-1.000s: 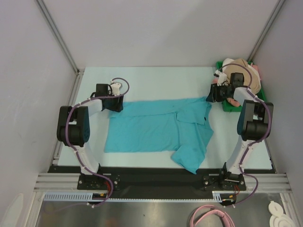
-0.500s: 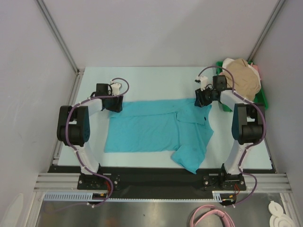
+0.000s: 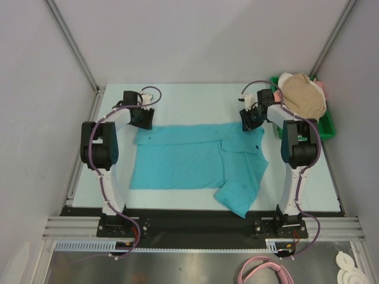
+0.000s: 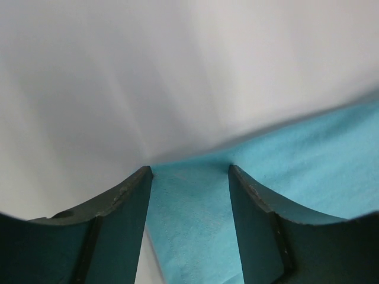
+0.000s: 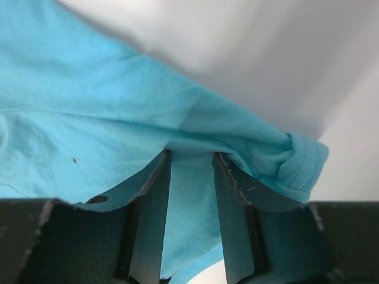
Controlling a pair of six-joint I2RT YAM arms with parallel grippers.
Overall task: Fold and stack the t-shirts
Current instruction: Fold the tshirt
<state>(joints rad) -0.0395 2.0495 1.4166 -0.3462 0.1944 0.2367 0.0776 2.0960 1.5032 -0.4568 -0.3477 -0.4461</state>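
The teal t-shirt (image 3: 189,157) lies spread flat on the table, with one sleeve folded toward the near edge. My left gripper (image 3: 144,120) is at its far left corner. In the left wrist view the gripper (image 4: 189,168) is open, with the teal hem (image 4: 195,225) lying between the jaws. My right gripper (image 3: 247,121) is at the shirt's far right corner by the collar. In the right wrist view it (image 5: 191,152) is narrowly open, with bunched teal cloth (image 5: 89,118) between and around the fingertips. A tan shirt (image 3: 303,94) lies piled on pink (image 3: 320,86) and white (image 3: 284,77) cloth.
The piled shirts sit in a green tray (image 3: 327,127) at the back right corner. Grey walls and metal posts enclose the table on three sides. A black strip and the arm bases run along the near edge.
My right gripper has shifted slightly left at the teal shirt's far right corner. My left arm has shifted slightly farther back at the far left corner.
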